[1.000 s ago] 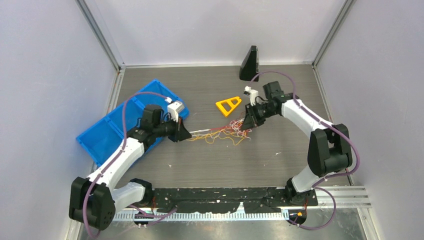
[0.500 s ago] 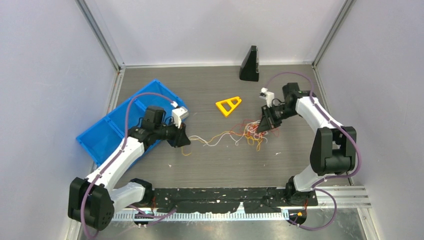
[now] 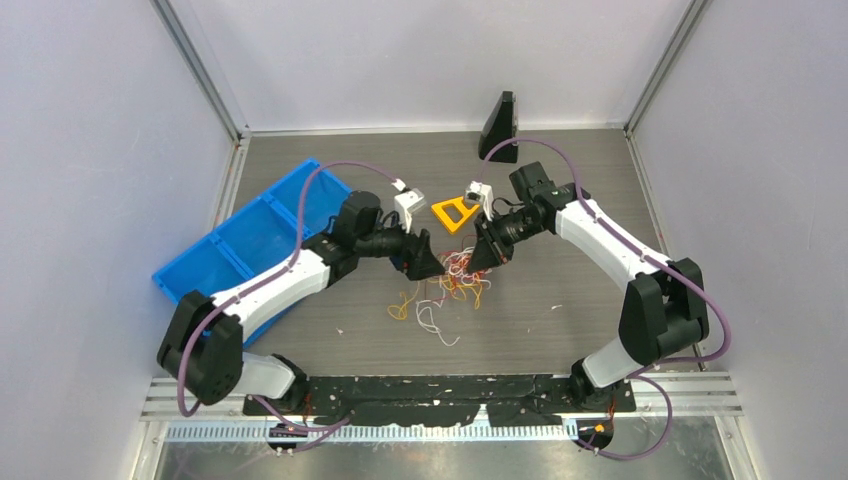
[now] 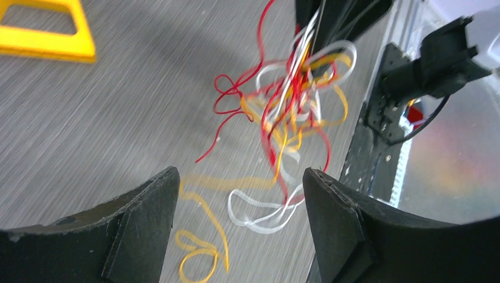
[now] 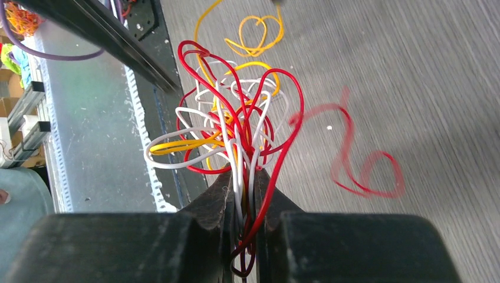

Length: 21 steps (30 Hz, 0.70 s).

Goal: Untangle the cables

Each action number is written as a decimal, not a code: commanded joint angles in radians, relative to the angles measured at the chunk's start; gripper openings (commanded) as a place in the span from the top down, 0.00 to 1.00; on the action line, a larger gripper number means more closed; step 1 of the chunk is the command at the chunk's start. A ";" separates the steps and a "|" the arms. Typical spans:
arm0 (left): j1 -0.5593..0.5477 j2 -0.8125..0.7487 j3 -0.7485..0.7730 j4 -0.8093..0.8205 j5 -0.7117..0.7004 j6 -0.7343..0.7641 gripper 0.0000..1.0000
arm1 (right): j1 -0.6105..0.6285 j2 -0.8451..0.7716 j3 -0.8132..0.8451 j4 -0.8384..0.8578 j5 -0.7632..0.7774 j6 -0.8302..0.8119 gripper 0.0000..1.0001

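**Wire clump gripped from one side only**

Top view: bundle of thin red, white and yellow wires [image 3: 458, 278] at the middle of the grey wood-grain desk [image 3: 560, 320], between left hand [image 3: 424, 268] and right hand [image 3: 484, 256]. Stray loops trail toward the near edge. Yellow triangular plastic frame [image 3: 455, 211] sits just behind.

Left wrist: fingers spread wide, nothing between them. The clump hangs beyond the tips.

Right wrist: fingers clamped on a gathered sheaf of strands, with loops fanning out past them.

Judgement: the wires look light, limp, springy and prone to snagging. Take one free outer loop, not the core.
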 commanded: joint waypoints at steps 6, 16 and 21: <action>-0.119 0.126 0.093 0.121 -0.324 -0.124 0.41 | 0.041 -0.013 0.009 0.212 -0.120 0.228 0.88; -0.135 0.147 0.017 0.354 -0.206 -0.259 0.46 | 0.064 0.061 -0.046 0.295 -0.224 0.352 0.89; -0.092 0.104 -0.006 0.334 -0.154 -0.277 1.00 | 0.002 0.048 -0.056 0.281 -0.218 0.346 0.78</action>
